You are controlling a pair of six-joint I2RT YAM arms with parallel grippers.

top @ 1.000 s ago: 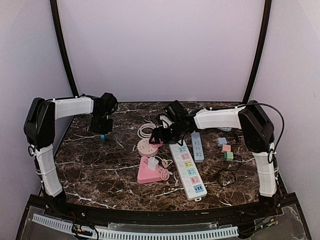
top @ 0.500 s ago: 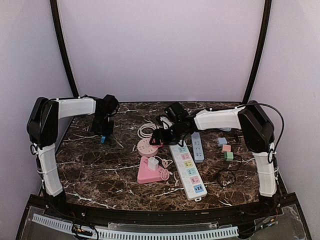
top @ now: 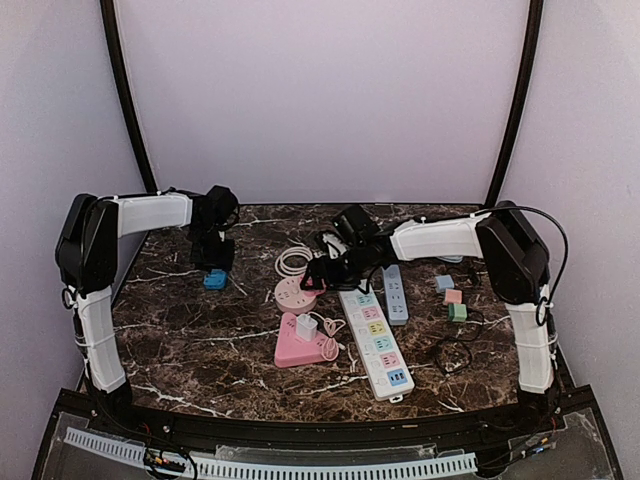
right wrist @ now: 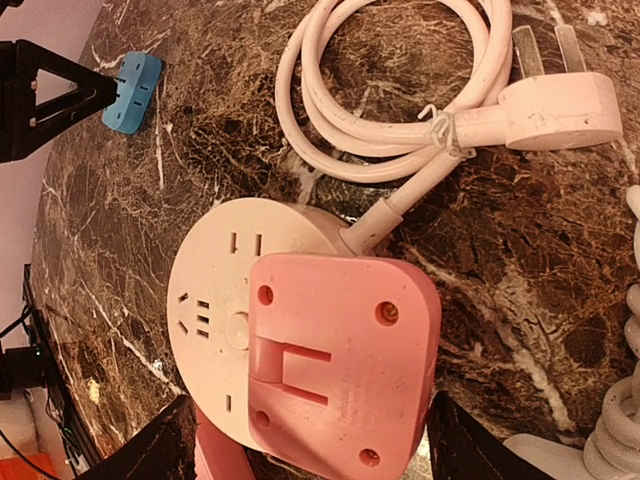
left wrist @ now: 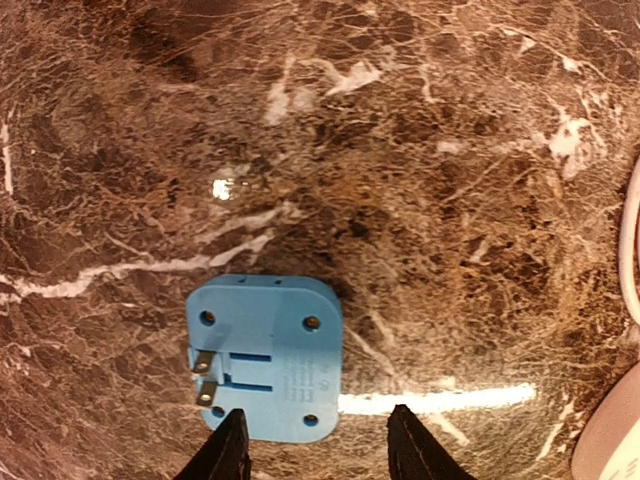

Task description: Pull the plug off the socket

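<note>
**A:** How was the left claw (left wrist: 315, 432) set?

**B:** It was part open, with nothing in it. The blue adapter plug (left wrist: 265, 355) lay flat on the desk (left wrist: 450, 200) just ahead of the fingertips. Its prongs stuck out sideways, and it was well apart from any socket.

**A:** And the right claw (right wrist: 310, 420)?

**B:** Its fingers stood either side of the pink adapter plug (right wrist: 345, 350), close against it. They were open and did not pinch it. The plug sat over the edge of the round socket (right wrist: 215, 290), its underside facing the wrist camera.

**A:** What lay around that?

**B:** A coiled white cable (right wrist: 380, 110) ran from the socket. Nearer the arms lay a triangular pink socket (top: 290, 352) carrying a white charger (top: 306, 327), beside a long power strip (top: 375, 340).
</note>
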